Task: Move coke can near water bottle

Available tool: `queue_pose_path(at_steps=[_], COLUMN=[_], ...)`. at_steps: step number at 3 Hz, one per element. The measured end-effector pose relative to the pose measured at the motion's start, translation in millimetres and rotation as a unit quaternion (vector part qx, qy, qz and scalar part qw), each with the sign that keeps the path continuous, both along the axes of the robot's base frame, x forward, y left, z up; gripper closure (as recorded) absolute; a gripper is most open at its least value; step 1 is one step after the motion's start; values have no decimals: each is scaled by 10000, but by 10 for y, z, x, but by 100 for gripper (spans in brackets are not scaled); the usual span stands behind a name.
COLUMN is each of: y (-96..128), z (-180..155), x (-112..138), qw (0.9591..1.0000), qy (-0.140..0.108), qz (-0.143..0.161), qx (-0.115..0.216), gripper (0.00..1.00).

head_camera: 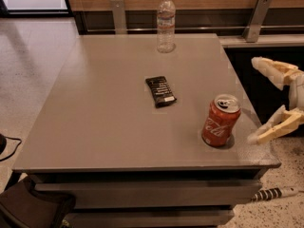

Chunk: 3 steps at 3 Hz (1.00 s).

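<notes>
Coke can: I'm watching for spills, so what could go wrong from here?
The coke can stands near a front corner of the table; the open pincer, beside it past the edge, could knock it off. Carried toward the water bottle, it might clip the black packet.

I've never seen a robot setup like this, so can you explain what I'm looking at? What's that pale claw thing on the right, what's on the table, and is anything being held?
There is a single camera picture, looking down at a grey table from its front side; where the camera is mounted is not known. The pale claw is the robot's gripper, the hand at the end of its right arm. It is beside the table's right edge, just right of the coke can. Its two fingers are spread open and hold nothing. The red can stands upright near the front right corner. A flat black packet lies near the middle. A clear water bottle stands at the far edge, well away from the can.
</notes>
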<state>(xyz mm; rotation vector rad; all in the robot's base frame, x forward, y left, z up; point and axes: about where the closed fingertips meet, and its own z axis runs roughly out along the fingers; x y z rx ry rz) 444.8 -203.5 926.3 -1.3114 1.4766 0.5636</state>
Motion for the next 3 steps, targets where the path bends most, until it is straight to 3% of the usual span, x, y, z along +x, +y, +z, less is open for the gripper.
queue_pose_path(at_steps=[1,2,3], y=[158,245,248], z=[-64,-181,-304], x=[-19,45,100], qw=[9966,9926,9919], qy=[124,379,583], qz=[297,384,203], qx=[761,1084,1112], gripper=[0,0,0])
